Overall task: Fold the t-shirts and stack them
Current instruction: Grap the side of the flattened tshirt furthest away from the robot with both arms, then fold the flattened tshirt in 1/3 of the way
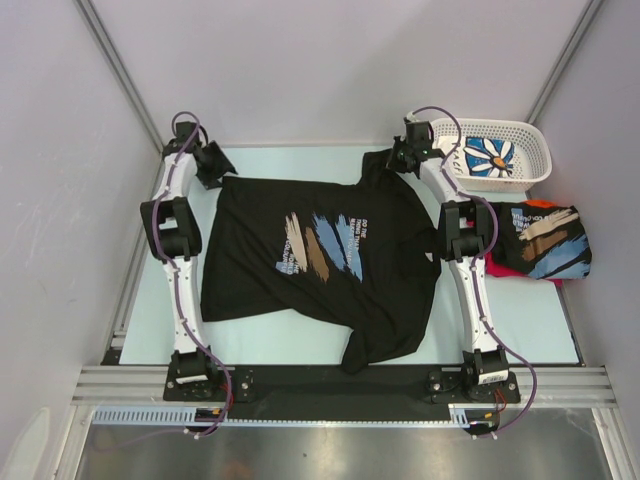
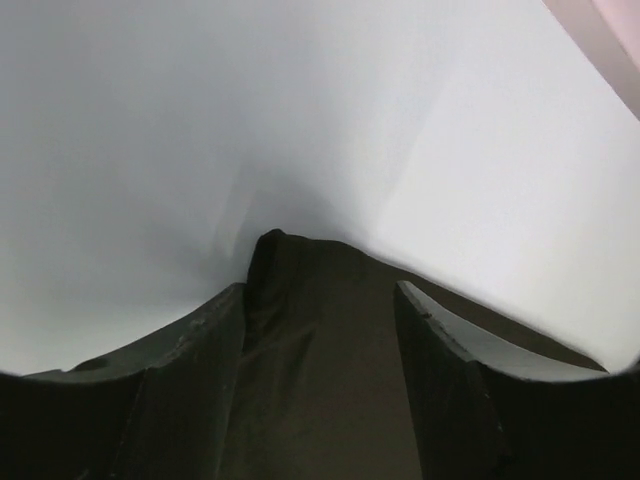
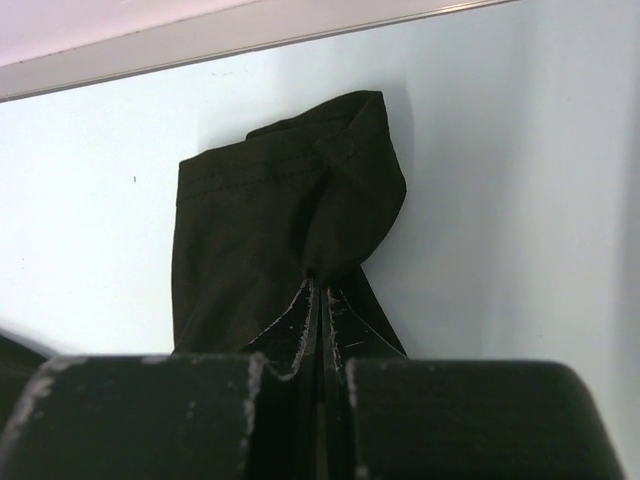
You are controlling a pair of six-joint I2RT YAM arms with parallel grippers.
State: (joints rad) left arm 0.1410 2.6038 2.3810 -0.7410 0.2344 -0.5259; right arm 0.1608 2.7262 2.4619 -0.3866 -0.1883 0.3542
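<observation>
Well, big black cloth t-shirt with tan and light-blue brush-stroke print [image 1: 315, 265] lies spread mid pale tabletop [image 1: 270, 342]. Left end effector [image 2: 320, 288] at its 10 o'clock corner: jaws apart, cloth between. Right end effector [image 3: 318, 285] at 1 o'clock corner: clamped on bunched black fabric. At 3 o'clock, folded black printed t-shirt [image 1: 545, 240] atop red t-shirt [image 1: 503, 268]. White plastic lattice basket [image 1: 537, 150], 2 o'clock, holds white daisy-print t-shirt [image 1: 490, 157].
</observation>
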